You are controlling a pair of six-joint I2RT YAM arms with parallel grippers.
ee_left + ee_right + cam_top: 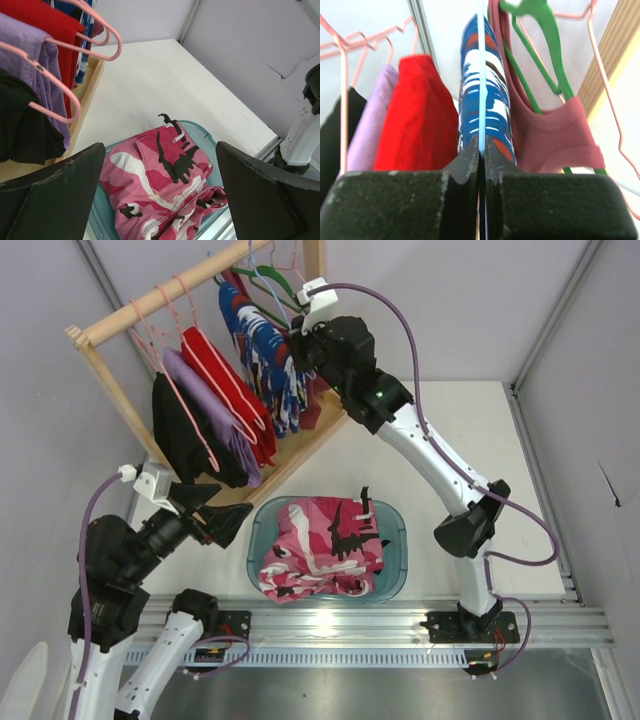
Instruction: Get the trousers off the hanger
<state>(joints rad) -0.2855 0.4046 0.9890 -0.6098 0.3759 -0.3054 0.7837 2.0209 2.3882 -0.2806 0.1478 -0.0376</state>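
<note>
we see the white table (480,440) filling the middle of the top view, with the wooden rack (110,380) slanting across the upper left. low in the centre sits the teal basin (398,540), with the pink-white-black camouflage garment (320,545) bunched inside it.

the trousers (268,345) hang near the rack's upper right end, royal blue with white and red patches, draped on the light-blue hanger (481,75). in the right wrist view they fill the centre of the frame, between a red garment (417,115) on the left and the dark-red tank top (555,142) on the right. the tank top hangs from a green hanger (532,22). in the upper left of the left wrist view a purple garment (30,55) and a black garment (20,125) hang on pink hangers (67,102).

the right gripper (481,147) is up at the trousers. its jaws are pressed almost together with the hanger's thin wire running down into the slit between them, so we read it as clamped on the wire. the left gripper (161,150) hovers at the lower left of the top view, just beside the basin, jaws spread wide and holding nothing.
</note>
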